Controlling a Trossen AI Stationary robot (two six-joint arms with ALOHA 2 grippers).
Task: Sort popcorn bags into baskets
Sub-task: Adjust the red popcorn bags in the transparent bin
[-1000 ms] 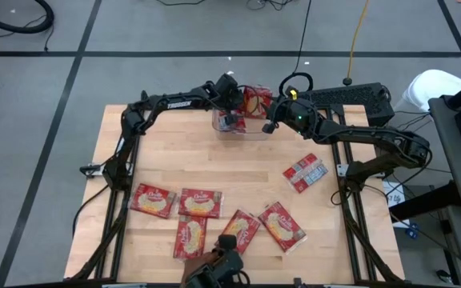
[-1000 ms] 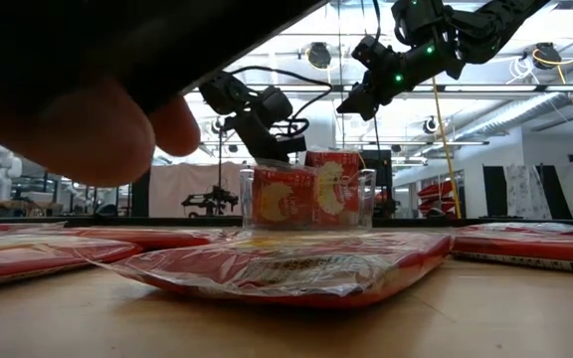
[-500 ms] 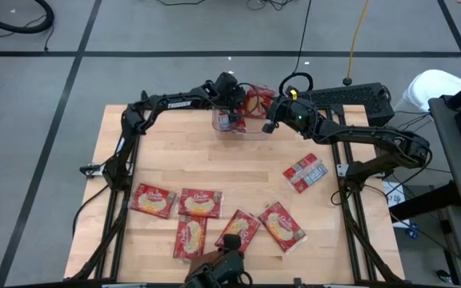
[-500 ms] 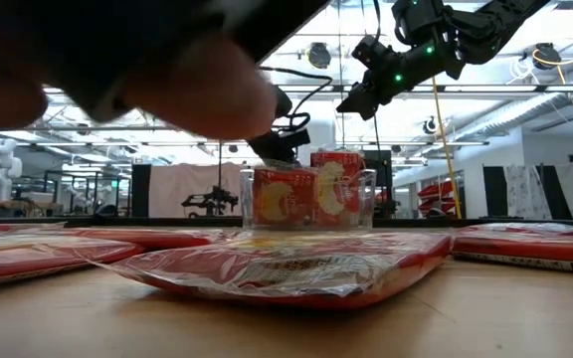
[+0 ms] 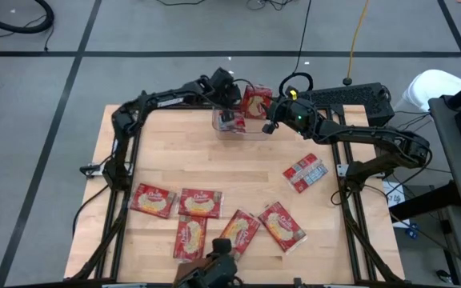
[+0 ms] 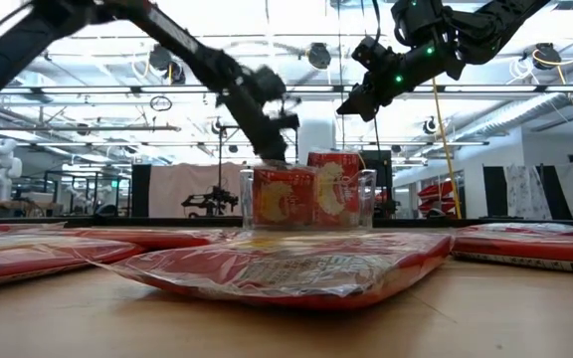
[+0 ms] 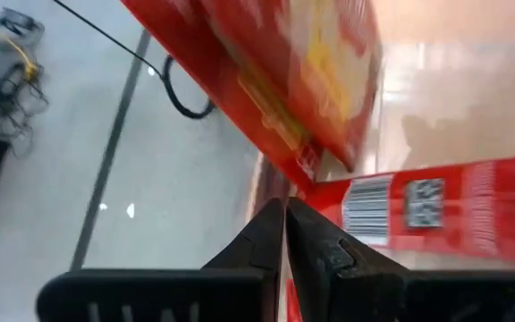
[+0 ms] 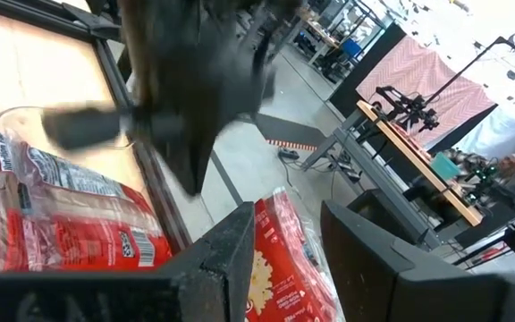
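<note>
the left tool (image 5: 229,88) is rising over the bin (image 5: 238,128) at the worktop's far edge, its fingers near shut and empty, so its bag seems delivered. the right tool (image 5: 269,126) is empty near a bag (image 5: 256,102) upright in the bin; six more bags (image 5: 200,203) lie unsorted.

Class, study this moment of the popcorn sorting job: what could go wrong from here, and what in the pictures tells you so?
1. A popcorn bag stands upright in the clear bin; it might tip out.
2. The left gripper sits close beside that bag, so the arms could bump.
3. Six bags remain on the table while the bin looks nearly full.
</note>
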